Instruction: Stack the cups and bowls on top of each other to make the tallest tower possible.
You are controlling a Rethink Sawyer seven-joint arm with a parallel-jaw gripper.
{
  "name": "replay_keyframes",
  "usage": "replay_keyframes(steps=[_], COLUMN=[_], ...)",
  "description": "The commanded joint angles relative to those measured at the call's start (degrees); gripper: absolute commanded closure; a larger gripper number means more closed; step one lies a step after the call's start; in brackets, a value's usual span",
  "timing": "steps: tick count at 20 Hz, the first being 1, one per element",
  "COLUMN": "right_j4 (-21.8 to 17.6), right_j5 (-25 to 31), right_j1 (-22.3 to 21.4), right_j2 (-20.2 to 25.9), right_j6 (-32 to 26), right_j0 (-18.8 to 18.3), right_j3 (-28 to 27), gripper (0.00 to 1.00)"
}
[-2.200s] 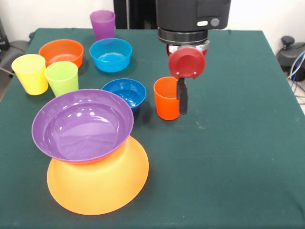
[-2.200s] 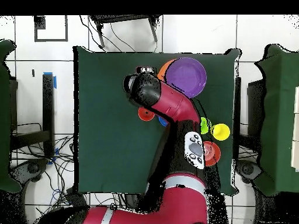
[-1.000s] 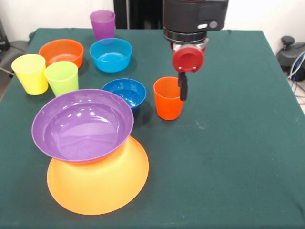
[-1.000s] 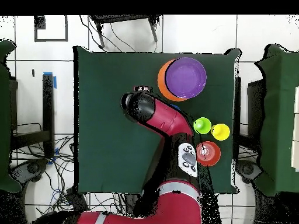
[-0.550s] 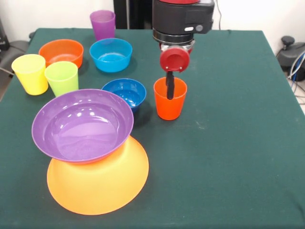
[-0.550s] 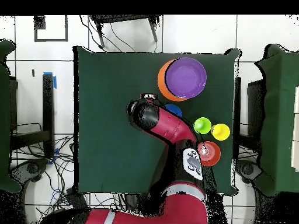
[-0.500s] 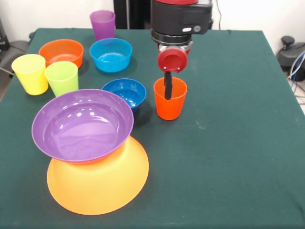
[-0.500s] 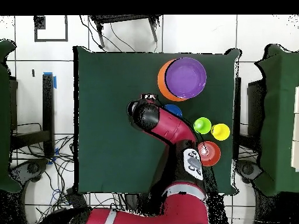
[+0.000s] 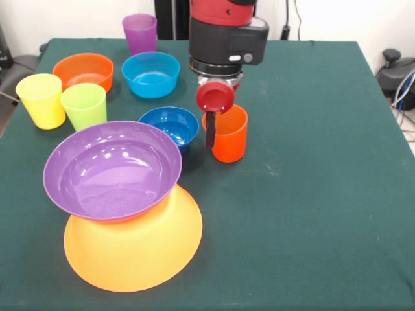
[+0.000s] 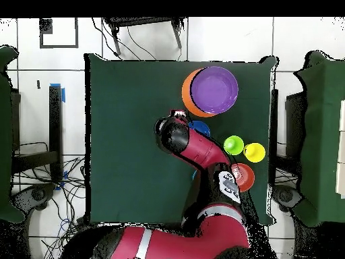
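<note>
— Near the front-left of the table [image 9: 324,214], how far had the tower [image 9: 123,207] got?

— Two pieces only: the wide purple bowl [image 9: 111,170] sat tilted on the upturned yellow-orange bowl [image 9: 139,249]. The rest stood loose: the orange-red cup [image 9: 227,133] mid-table, the dark blue bowl [image 9: 170,126] just beside it, the light blue bowl [image 9: 150,74], orange bowl [image 9: 83,70], and the yellow cup [image 9: 41,100], green cup [image 9: 84,105] and purple cup [image 9: 140,32] further back. By my reckoning, most of the stacking was left.

— And the orange-red cup's attitude?

— Upright, mouth up, long axis vertical, narrowing toward the base.

— The gripper [image 9: 211,133]?

— Down at that cup's left rim. One dark finger [image 9: 210,133] showed against the outside wall; I couldn't tell whether the jaws were apart or closed on the rim.
</note>
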Motion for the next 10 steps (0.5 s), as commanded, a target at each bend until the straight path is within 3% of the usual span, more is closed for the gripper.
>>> replay_keyframes(steps=[1,10], right_j4=[-4.7,-5.6], right_j5=[-3.8,-2.8], right_j1=[5.6,5.6], right_j2=[9.4,8.7], right_j6=[0.3,0.1], right_j0=[-1.6,-0.8], right_j3=[0.1,-0.1], gripper=[0.00,0.00])
